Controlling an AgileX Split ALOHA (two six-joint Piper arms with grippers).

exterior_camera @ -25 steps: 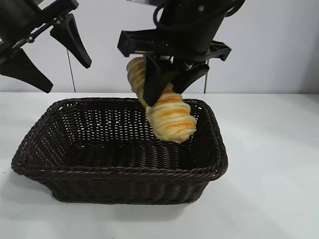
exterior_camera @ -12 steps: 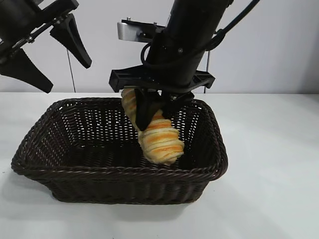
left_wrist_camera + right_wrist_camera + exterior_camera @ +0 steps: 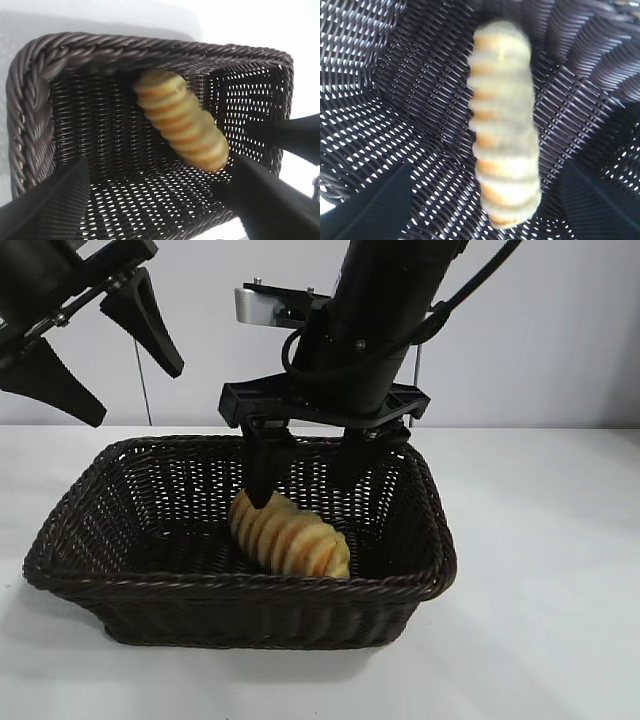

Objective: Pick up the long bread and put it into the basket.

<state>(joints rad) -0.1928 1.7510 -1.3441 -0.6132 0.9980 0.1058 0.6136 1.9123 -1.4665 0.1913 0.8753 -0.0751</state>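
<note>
The bread (image 3: 288, 537) is lying inside the basket (image 3: 240, 590), on the woven floor toward the front wall and a little toward the right end, as seen from outside. It is resting on its side, slanted, with one end toward the basket's middle and the other near the front rim. Nothing is gripping it.

The right gripper (image 3: 304, 465) is hanging over the basket, pointing steeply down, its fingers reaching below the rear rim and standing just above the bread. Its fingers are spread wide apart, one on each side of the loaf, and neither is pressing on it. In the right wrist view the bread (image 3: 504, 125) is lying free on the wicker between the two dark fingertips (image 3: 375, 210), with a clear gap of basket weave on both sides.

The left gripper (image 3: 100, 350) is hovering high above the basket's left end, well apart from the bread, tilted down toward the basket. Its fingers are also standing wide apart and are holding nothing. In the left wrist view the bread (image 3: 181, 120) is showing slantwise across the basket (image 3: 30, 125), and the right gripper's dark fingers are showing near the basket's far end.

The basket is sitting on a white table (image 3: 540, 570).
</note>
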